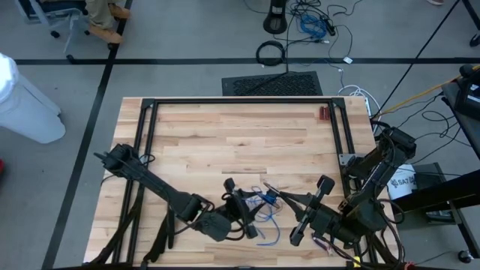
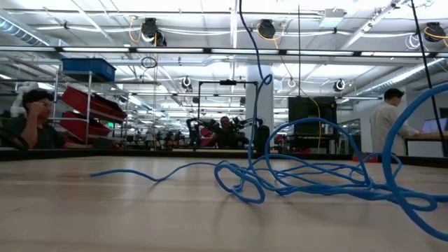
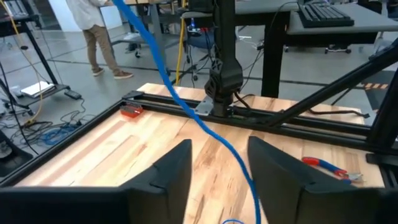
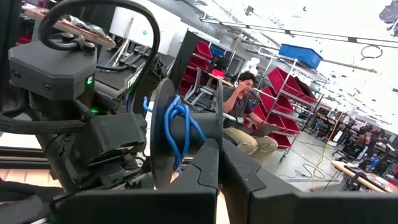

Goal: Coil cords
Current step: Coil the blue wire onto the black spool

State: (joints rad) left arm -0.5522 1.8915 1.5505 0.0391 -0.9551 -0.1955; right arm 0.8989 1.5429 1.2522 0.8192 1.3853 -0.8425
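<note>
We logged blue cord [image 2: 308, 178] lying in loose tangle on wooden table [image 1: 225, 142], near front edge between both arms, one strand rising past left gripper [image 3: 219, 180], fingers apart, nothing held. Right gripper [image 4: 219, 163] was shut beside spool [image 4: 180, 140] wound with cord.

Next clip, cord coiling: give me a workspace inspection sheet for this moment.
Surface: wooden table, black rails round it.
Job's things: blue cord lies in loose loops at the front middle; some is wound on a dark reel.
Clutter: red-handled pliers; small red item by the far rail.
Claws: left claw open, cord running between its fingers; right claw shut at the reel's rim, grip unclear.
Cables: black cable ring and loose leads on the floor beyond the table.
Surroundings: seated person and standing person in the room behind.
</note>
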